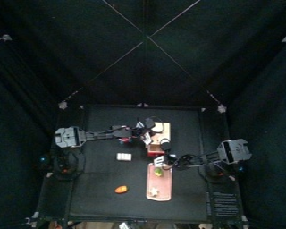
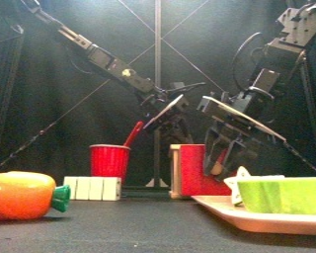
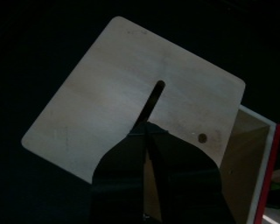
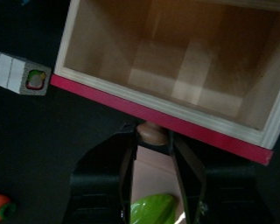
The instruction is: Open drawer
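The drawer [image 4: 178, 61] is a cream-tan box with a dark red front edge, and its bare wooden inside shows in the right wrist view. My right gripper [image 4: 154, 140] is shut on the small tan knob [image 4: 153, 136] on the red front. The unit stands at mid-table in the top view [image 1: 159, 134] and shows red in the front view [image 2: 194, 170]. My left gripper [image 3: 152, 131] rests on the unit's cream top panel [image 3: 119, 96] with its jaws together. In the top view the left gripper [image 1: 142, 133] is at the unit's left and the right gripper [image 1: 167, 158] is in front of it.
A pink tray [image 1: 159, 183] lies in front of the drawer, with a green block [image 2: 279, 193] on it. An orange carrot toy [image 2: 23, 195] lies front left. A small white block [image 2: 92, 188] and a red cup [image 2: 111, 160] stand left of the drawer.
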Available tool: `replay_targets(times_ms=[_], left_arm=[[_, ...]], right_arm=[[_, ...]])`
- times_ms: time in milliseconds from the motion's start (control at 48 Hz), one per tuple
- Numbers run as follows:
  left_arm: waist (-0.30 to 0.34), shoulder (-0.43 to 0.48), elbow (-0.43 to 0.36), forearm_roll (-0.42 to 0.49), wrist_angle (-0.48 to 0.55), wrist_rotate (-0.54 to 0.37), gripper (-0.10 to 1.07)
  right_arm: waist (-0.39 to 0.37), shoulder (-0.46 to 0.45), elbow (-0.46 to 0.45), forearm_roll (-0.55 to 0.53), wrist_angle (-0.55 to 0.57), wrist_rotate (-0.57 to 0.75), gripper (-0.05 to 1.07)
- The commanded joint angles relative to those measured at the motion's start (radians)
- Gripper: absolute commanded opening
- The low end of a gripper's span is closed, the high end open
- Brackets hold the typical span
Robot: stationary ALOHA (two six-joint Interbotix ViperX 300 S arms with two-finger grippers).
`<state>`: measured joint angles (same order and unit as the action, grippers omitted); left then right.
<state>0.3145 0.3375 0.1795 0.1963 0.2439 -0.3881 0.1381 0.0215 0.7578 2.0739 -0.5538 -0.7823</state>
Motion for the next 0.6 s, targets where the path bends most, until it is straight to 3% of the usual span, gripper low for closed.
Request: replay_targets(times_ms=[0, 583], left_arm=[[0.005, 0.011, 0.009, -0.002, 0.023, 0.002, 0.43], [0.005, 0.011, 0.008, -0.002, 0.023, 0.0, 0.43]], right_arm=[[0.025, -0.015, -0.015, -0.006, 0.011, -0.003, 0.66], [0.106, -0.005, -0.02, 0.008, 0.048, 0.002, 0.66]])
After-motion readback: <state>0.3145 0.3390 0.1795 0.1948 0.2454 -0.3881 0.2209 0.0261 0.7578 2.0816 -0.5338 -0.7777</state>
